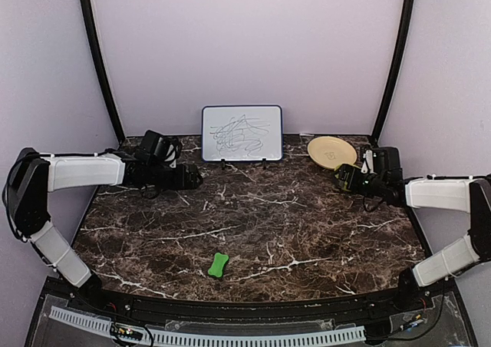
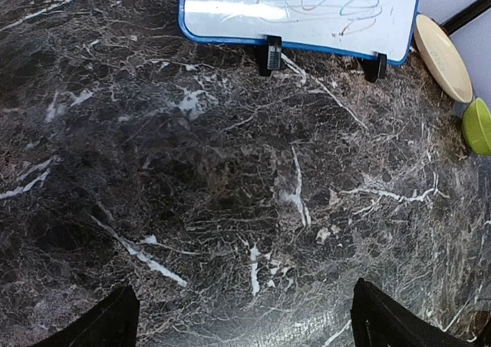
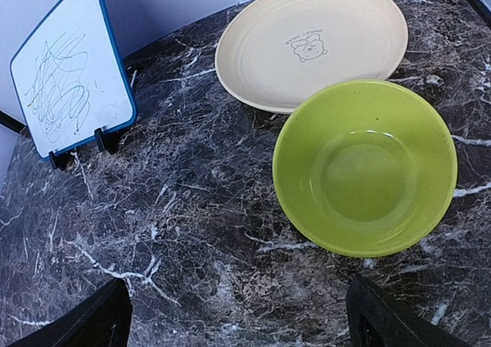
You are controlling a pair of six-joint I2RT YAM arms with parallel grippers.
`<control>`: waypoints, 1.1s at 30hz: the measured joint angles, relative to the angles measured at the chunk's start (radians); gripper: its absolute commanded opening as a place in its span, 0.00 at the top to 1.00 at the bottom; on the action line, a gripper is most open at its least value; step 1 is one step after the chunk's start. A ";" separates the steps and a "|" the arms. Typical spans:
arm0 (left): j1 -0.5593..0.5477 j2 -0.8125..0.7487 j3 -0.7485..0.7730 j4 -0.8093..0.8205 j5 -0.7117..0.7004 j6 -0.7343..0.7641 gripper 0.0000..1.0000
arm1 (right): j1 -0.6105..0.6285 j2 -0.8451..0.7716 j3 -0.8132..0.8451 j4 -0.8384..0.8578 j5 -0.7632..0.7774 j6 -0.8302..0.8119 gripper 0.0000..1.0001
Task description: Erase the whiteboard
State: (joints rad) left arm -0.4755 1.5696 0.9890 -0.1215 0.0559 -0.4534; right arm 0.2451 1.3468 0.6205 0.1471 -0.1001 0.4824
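The whiteboard (image 1: 242,132) stands upright on small black feet at the back middle of the table, covered with scribbles. It also shows in the left wrist view (image 2: 307,9) and in the right wrist view (image 3: 73,78). A small green bone-shaped eraser (image 1: 219,265) lies near the table's front edge, far from both grippers. My left gripper (image 1: 192,178) hovers left of the board, open and empty, its jaws wide apart over bare marble (image 2: 244,316). My right gripper (image 1: 341,180) is at the right, open and empty (image 3: 238,316), just short of a green bowl.
A tan plate (image 1: 331,151) lies at the back right, right of the board (image 3: 307,40). A lime-green bowl (image 3: 364,166) sits next to it, in front of my right gripper, and shows at the left wrist view's right edge (image 2: 477,124). Dark poles flank the back wall.
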 measured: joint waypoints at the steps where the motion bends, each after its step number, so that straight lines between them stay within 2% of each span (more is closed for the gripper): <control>1: -0.013 0.015 0.008 -0.005 -0.009 0.007 0.01 | 0.004 -0.001 -0.001 0.004 0.007 0.008 0.01; 7: -0.069 0.114 0.103 -0.047 -0.058 0.035 0.04 | 0.014 -0.045 -0.018 0.039 0.033 0.047 0.01; 21: -0.166 0.461 0.484 -0.169 -0.248 -0.040 0.29 | 0.019 -0.192 -0.132 0.122 0.168 0.062 0.02; 28: -0.173 0.602 0.661 -0.222 -0.350 -0.052 0.35 | 0.021 -0.211 -0.146 0.148 0.198 0.061 0.01; 33: -0.172 0.695 0.778 -0.248 -0.411 -0.050 0.43 | 0.021 -0.220 -0.149 0.153 0.210 0.048 0.01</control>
State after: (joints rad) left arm -0.6479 2.2642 1.7672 -0.3695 -0.3550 -0.5037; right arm 0.2661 1.1263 0.4717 0.3000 0.1101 0.5301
